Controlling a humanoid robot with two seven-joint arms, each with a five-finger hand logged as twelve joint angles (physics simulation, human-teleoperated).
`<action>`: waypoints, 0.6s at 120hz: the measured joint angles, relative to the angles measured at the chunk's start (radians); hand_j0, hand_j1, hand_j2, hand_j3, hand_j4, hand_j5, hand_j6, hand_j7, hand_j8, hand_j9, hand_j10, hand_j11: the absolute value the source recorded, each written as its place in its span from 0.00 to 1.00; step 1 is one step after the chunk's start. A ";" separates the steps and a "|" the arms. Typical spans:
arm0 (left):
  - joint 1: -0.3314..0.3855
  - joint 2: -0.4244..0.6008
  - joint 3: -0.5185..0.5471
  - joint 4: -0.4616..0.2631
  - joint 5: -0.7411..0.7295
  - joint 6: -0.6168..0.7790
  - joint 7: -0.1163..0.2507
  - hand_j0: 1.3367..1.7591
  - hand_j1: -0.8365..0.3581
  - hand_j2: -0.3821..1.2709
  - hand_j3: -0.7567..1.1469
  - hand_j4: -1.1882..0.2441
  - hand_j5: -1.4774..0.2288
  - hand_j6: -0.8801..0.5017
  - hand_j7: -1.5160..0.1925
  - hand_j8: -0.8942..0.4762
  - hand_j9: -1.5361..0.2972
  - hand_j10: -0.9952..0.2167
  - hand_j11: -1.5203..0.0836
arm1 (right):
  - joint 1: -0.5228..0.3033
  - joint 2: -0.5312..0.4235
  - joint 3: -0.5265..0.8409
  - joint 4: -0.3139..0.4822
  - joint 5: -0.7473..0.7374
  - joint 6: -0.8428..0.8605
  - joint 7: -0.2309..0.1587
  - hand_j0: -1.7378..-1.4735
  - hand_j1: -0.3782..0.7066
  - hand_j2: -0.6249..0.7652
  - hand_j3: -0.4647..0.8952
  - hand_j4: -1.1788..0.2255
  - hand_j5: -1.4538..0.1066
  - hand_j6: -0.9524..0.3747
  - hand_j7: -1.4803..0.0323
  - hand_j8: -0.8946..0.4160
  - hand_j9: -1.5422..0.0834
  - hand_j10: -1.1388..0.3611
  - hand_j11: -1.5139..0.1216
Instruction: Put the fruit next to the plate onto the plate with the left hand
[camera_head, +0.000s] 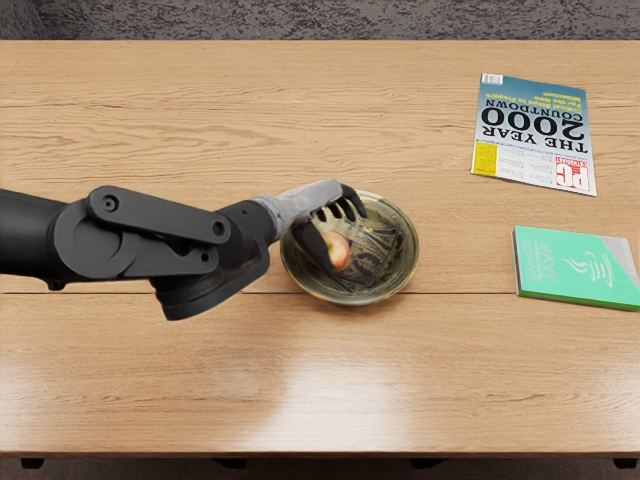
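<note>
On the wooden table (300, 380), the left robot hand (320, 210) seemingly grips the fruit (339, 251) over the plate (404, 264).

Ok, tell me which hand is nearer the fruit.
Left. The left hand reaches over the plate, right at the fruit inside its rim. The right hand is not in view.

The wooden table (150, 380) carries a glass plate (405, 262), a magazine (533, 133) and a green book (575, 267).
</note>
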 joint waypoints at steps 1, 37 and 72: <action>0.000 0.001 -0.001 0.000 0.000 0.000 0.000 0.76 0.65 0.34 0.40 0.56 0.55 0.36 0.58 0.43 0.55 0.52 0.62 | 0.000 0.000 0.000 0.000 0.000 0.000 0.000 0.30 0.05 0.45 0.34 0.83 0.91 0.70 0.96 0.67 0.93 0.75 0.91; 0.003 0.271 -0.096 -0.002 -0.002 -0.129 0.001 0.76 0.91 0.26 0.40 0.77 0.79 0.57 0.82 0.60 0.77 0.75 0.87 | 0.000 0.000 0.000 0.000 0.000 0.000 0.000 0.30 0.05 0.45 0.34 0.82 0.91 0.70 0.96 0.67 0.93 0.75 0.91; 0.043 0.696 -0.222 -0.002 0.001 -0.668 0.005 0.76 0.97 0.24 0.40 0.81 0.85 0.62 0.87 0.64 0.82 0.80 0.93 | 0.000 0.000 0.000 0.000 0.000 0.000 0.000 0.30 0.05 0.45 0.34 0.83 0.91 0.70 0.96 0.67 0.93 0.75 0.91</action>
